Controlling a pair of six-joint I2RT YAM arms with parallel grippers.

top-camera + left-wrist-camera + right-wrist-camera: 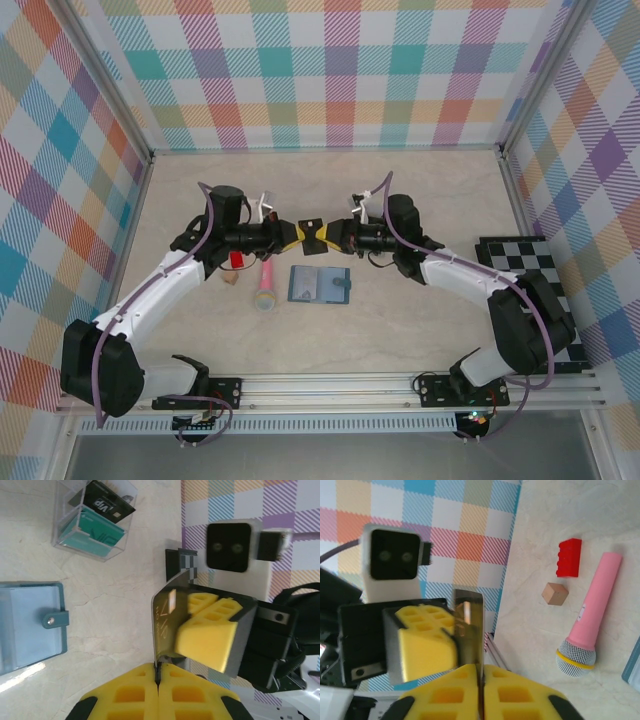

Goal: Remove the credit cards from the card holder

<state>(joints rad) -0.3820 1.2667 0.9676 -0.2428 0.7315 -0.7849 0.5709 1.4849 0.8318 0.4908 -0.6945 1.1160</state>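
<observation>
One dark credit card [316, 236] is held in the air over the middle of the table, pinched from both sides. My left gripper [303, 233] [158, 672] is shut on one edge of the card [167, 625]. Facing it, my right gripper [330, 236] [481, 680] is shut on the opposite edge of the same card [470, 625]. The blue card holder [319, 285] [30, 625] lies open and flat on the table, just in front of the grippers. A teal card [92, 535] and a black card [107, 502] stand in a clear box [67, 515].
A pink toy microphone [266, 283] [590, 625] lies left of the card holder, with a red brick [235, 260] [568, 557] and a small wooden cube [232, 279] [554, 593] beside it. A black-and-white checkered board [530, 262] lies at the right edge.
</observation>
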